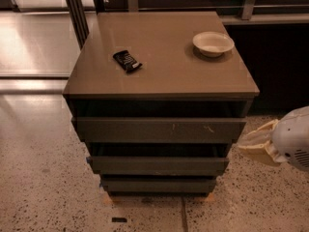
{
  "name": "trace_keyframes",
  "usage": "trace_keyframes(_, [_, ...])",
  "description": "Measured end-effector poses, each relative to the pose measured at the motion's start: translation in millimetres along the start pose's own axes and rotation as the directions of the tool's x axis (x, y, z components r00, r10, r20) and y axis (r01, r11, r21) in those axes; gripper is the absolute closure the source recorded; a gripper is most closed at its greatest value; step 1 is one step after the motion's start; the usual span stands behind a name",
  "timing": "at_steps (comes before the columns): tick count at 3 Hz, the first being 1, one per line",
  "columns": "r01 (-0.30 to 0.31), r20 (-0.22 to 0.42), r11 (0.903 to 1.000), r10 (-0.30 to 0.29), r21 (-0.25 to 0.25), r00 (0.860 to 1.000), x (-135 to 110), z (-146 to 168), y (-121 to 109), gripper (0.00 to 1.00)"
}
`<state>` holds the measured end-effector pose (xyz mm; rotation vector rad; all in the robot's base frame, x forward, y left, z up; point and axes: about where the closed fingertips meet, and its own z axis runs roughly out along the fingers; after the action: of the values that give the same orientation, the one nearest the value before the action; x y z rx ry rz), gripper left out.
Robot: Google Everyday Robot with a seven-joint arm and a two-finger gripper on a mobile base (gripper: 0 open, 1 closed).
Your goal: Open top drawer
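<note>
The top drawer (159, 129) is the widest of three dark grey-brown drawer fronts, with small pale scuffs right of centre. It sits just under the cabinet top (164, 76), with a dark gap above it. The two narrower fronts (158, 165) lie below it. My gripper (247, 144) comes in from the right edge, its cream fingers pointing left at the height of the top drawer's right end, a short way off it.
A white bowl (213, 43) and a black snack packet (127, 61) lie on the cabinet top. Speckled floor (43, 187) surrounds the cabinet. A metal post (75, 8) stands at the back left and a dark ledge at the back right.
</note>
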<state>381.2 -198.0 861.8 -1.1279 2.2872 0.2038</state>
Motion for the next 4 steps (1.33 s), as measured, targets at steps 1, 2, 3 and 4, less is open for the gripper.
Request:
trace_keyframes(1, [-0.065,0.091,0.9979,0.064,0.003,0.994,40,39,32,1.0])
trace_keyframes(2, [-0.141,0.235,0.9895,0.13,0.03,0.963,53,75,36,1.0])
trace_keyframes(3, [-0.187,0.334,0.9797,0.153,0.072,0.93,45,82,23,1.0])
trace_keyframes(4, [-0.182,0.331,0.9803,0.147,0.078,0.932,43,80,24,1.0])
